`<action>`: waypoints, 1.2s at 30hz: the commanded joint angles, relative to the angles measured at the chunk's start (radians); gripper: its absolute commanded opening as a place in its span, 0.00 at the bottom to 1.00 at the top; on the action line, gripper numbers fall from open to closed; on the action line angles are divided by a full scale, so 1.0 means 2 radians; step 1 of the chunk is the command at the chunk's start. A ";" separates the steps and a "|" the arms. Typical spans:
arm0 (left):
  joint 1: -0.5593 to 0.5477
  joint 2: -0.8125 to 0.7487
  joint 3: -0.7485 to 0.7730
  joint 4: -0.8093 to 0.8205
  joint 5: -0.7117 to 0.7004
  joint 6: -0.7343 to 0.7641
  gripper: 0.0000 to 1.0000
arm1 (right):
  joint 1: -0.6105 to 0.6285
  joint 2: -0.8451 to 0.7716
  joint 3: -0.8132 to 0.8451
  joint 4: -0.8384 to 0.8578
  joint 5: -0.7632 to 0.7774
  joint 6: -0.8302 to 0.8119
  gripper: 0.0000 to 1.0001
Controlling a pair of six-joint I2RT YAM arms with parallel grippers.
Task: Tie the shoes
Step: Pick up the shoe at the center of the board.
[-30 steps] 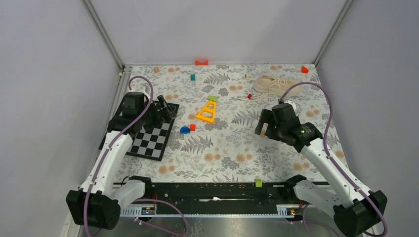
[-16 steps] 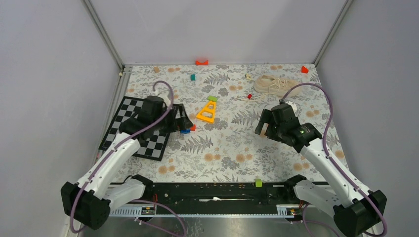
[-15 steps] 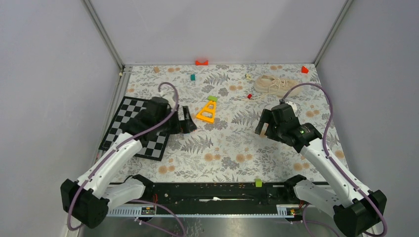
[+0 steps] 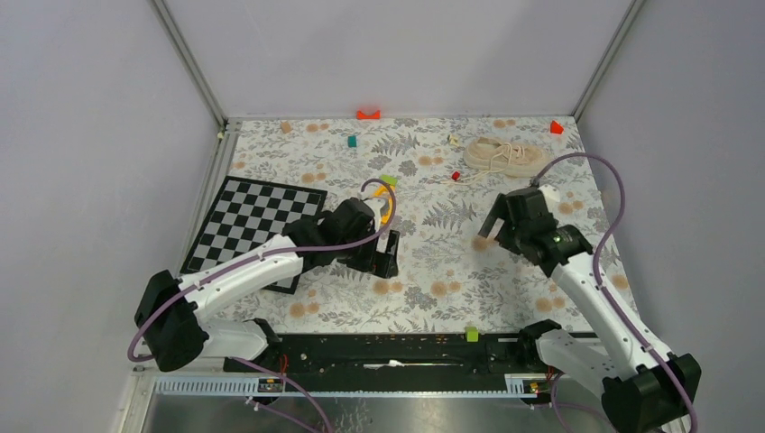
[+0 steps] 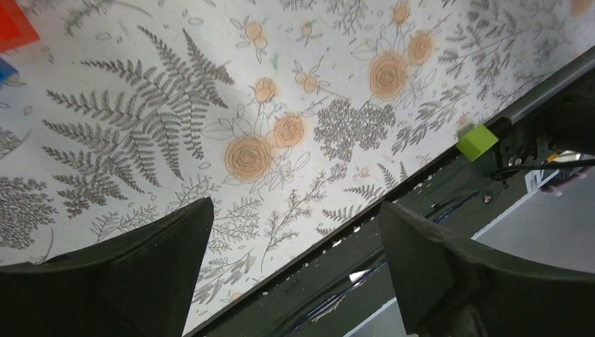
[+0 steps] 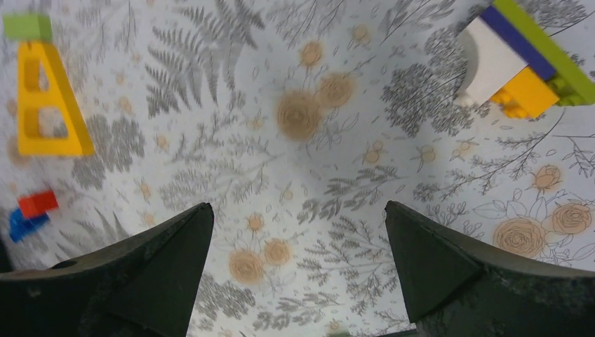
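The shoe (image 4: 502, 155), a cream low-top sneaker with pale loose laces, lies at the table's far right; neither wrist view shows it. My left gripper (image 4: 386, 255) hangs over the middle of the flowered cloth, well short of the shoe. In the left wrist view, the left gripper (image 5: 295, 206) is open with only cloth and the table's front rail between its fingers. My right gripper (image 4: 494, 227) hovers in front of the shoe, apart from it. Seen in its wrist view, the right gripper (image 6: 298, 206) is open and empty above the cloth.
A chessboard (image 4: 253, 225) lies at the left. A yellow triangle (image 6: 45, 105) with a green block (image 6: 27, 27) at its tip sits mid-table, red and blue blocks (image 6: 31, 207) near it. A brick stack (image 6: 523, 63) lies by the right gripper. A green cube (image 5: 477, 140) sits on the front rail.
My left arm has swung right from above the chessboard to the middle of the table, nearer the front. The right gripper has shifted slightly right. Both stay open.
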State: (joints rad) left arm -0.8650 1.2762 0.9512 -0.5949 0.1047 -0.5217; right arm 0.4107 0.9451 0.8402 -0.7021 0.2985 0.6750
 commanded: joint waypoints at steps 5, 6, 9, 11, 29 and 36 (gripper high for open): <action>-0.001 -0.023 0.058 0.011 -0.058 0.014 0.99 | -0.140 0.131 0.146 0.081 -0.029 -0.003 0.99; -0.001 -0.029 0.061 0.010 -0.069 0.010 0.98 | -0.145 0.157 0.173 0.077 -0.027 0.001 1.00; -0.001 -0.054 0.070 0.015 -0.093 -0.005 0.98 | -0.157 0.243 0.261 0.058 -0.027 0.024 0.99; 0.000 -0.079 0.071 0.027 -0.109 -0.013 0.98 | -0.162 0.303 0.320 0.038 -0.026 0.038 1.00; 0.000 -0.124 0.050 0.022 -0.187 0.005 0.98 | -0.182 0.588 0.558 -0.002 0.024 0.140 0.94; 0.000 -0.109 0.056 0.013 -0.199 0.018 0.98 | -0.183 0.668 0.647 -0.052 0.020 0.158 0.94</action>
State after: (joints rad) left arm -0.8650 1.0397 1.0405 -0.5819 -0.2489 -0.5129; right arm 0.0513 2.2250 2.0308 -0.7277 0.2989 0.9409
